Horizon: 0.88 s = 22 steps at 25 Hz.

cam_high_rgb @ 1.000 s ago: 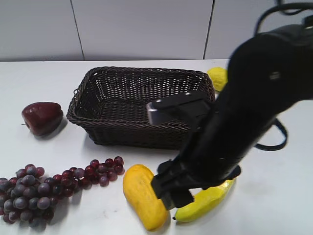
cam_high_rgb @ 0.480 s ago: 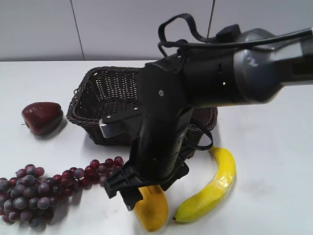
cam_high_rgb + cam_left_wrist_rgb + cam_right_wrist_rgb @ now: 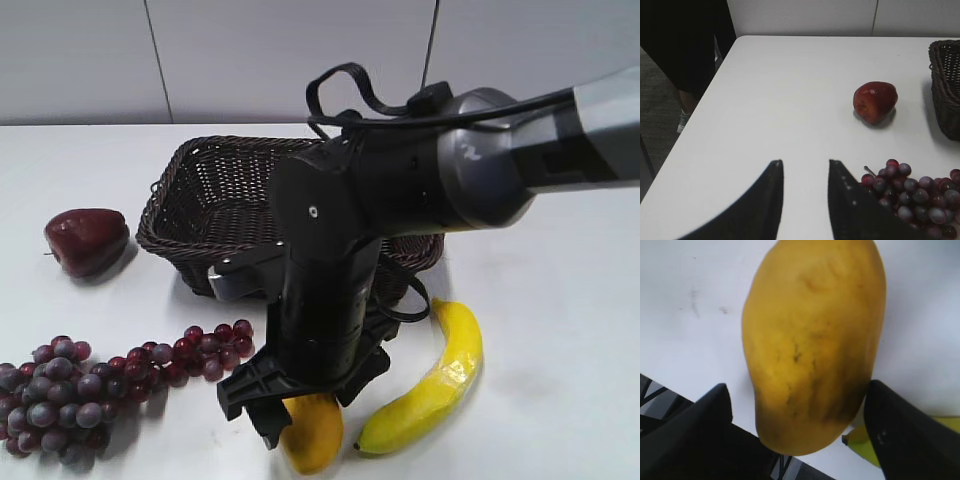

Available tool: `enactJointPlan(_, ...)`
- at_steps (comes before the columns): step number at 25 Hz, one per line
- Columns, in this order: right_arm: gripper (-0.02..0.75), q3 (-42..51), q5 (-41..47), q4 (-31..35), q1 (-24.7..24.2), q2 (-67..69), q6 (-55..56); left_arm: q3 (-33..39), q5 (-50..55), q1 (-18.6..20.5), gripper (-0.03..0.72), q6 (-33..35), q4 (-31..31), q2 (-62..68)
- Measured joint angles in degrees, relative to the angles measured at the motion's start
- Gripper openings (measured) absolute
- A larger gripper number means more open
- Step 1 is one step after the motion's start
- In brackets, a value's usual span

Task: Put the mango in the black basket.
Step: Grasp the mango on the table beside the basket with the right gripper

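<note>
The orange-yellow mango (image 3: pixel 316 436) lies on the white table in front of the black basket (image 3: pixel 200 190), mostly hidden by my right arm. In the right wrist view the mango (image 3: pixel 815 340) fills the frame, and my right gripper (image 3: pixel 797 387) is open with one finger on each side of its near end. A gap shows at the left finger. In the exterior view the right gripper (image 3: pixel 305 408) sits low over the mango. My left gripper (image 3: pixel 805 165) is open and empty above bare table. The basket's corner also shows in the left wrist view (image 3: pixel 945 85).
A yellow banana (image 3: pixel 430 385) lies just right of the mango, and its tip shows in the right wrist view (image 3: pixel 865 445). Purple-red grapes (image 3: pixel 60 400) lie at the front left, just left of my right gripper. A dark red apple (image 3: pixel 87 240) sits left of the basket (image 3: pixel 875 101).
My right arm has swung left and down, and its open gripper now straddles the mango. The arm now hides the lemon behind the basket. The fruit has not moved.
</note>
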Motion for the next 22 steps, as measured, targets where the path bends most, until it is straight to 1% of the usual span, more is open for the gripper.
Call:
enactJointPlan(2,0.627,-0.1,0.1,0.0,0.0,0.3,0.2,0.0,0.0,0.0,0.24,0.0,0.0,0.0)
enactJointPlan(4,0.603,-0.3,0.3,0.0,0.0,0.3,0.4,0.0,0.0,0.0,0.24,0.0,0.0,0.0)
enactJointPlan(5,0.576,-0.4,0.3,0.0,0.0,0.3,0.7,0.0,0.0,0.0,0.24,0.0,0.0,0.0)
enactJointPlan(8,0.465,-0.7,0.6,0.1,0.0,0.3,1.5,0.0,0.0,0.0,0.24,0.0,0.0,0.0)
enactJointPlan(18,0.458,-1.2,1.4,0.4,0.0,0.3,1.9,0.0,0.0,0.0,0.24,0.0,0.0,0.0)
enactJointPlan(20,0.436,-1.5,1.9,0.4,0.0,0.3,1.9,0.0,0.0,0.0,0.24,0.0,0.0,0.0)
enactJointPlan(21,0.455,-1.5,2.0,0.5,0.0,0.3,1.9,0.0,0.0,0.0,0.24,0.0,0.0,0.0)
enactJointPlan(22,0.502,-1.6,2.1,0.6,0.0,0.3,1.9,0.0,0.0,0.0,0.24,0.0,0.0,0.0)
